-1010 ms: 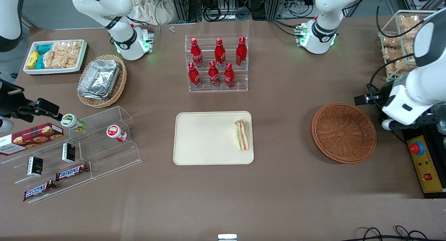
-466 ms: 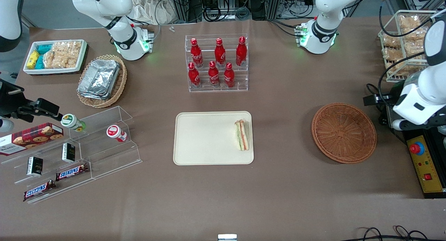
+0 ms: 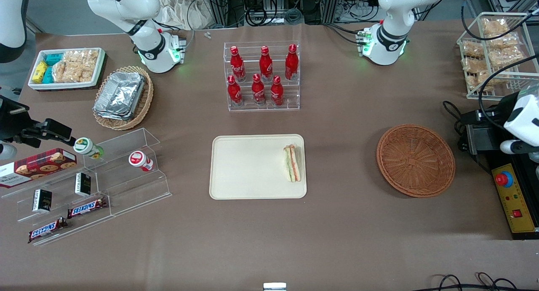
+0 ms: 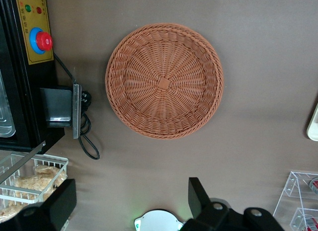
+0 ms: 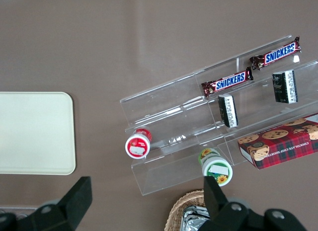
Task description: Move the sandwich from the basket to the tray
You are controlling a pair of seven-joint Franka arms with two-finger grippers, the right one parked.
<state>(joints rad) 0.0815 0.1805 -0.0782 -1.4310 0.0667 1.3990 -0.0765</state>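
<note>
1. Tray [image 3: 252, 166]: the sandwich [image 3: 292, 163] lies on it, just inside the rim at the end nearest the basket, exactly where it lay a second ago.
2. Basket [image 3: 415, 160]: empty, nothing in its woven bowl, as the wrist view confirms [image 4: 164, 81].
3. Gripper [image 4: 130, 206]: open, fingers spread and holding nothing, high over the table near the basket; over the last second the left arm has drawn away toward the working arm's table edge.
4. Reading: delivery looks complete; only the retreat remains.
</note>
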